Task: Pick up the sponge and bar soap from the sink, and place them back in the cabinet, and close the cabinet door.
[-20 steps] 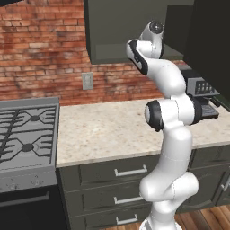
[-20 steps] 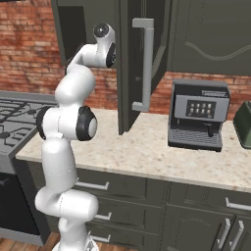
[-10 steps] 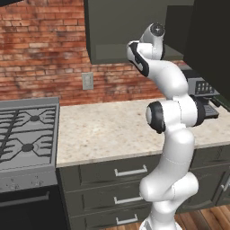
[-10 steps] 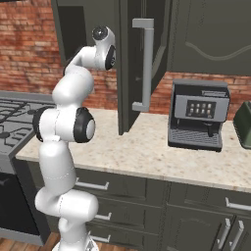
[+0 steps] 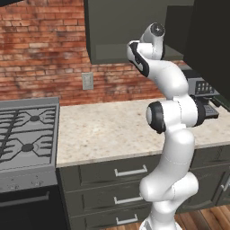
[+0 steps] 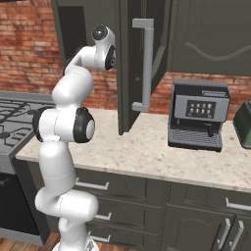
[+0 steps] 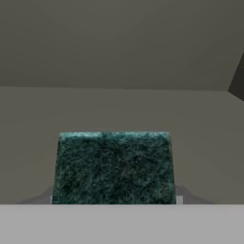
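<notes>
My jaws, hidden behind the sponge (image 7: 113, 167), grip it inside the cabinet (image 5: 121, 31); door (image 6: 139, 63) hangs open.

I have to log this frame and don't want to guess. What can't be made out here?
- Claw fingertips: hand view, hidden behind the sponge it is shut on.
- Sponge's yellow side: hand view, just the green face shows.
- Whether the sponge touches the shelf of the cabinet: hand view, grey band cuts it off.
- Cabinet inside: right base view, cabinet door and arm block it.
- Coffee machine: left base view, arm partly covers it.
</notes>
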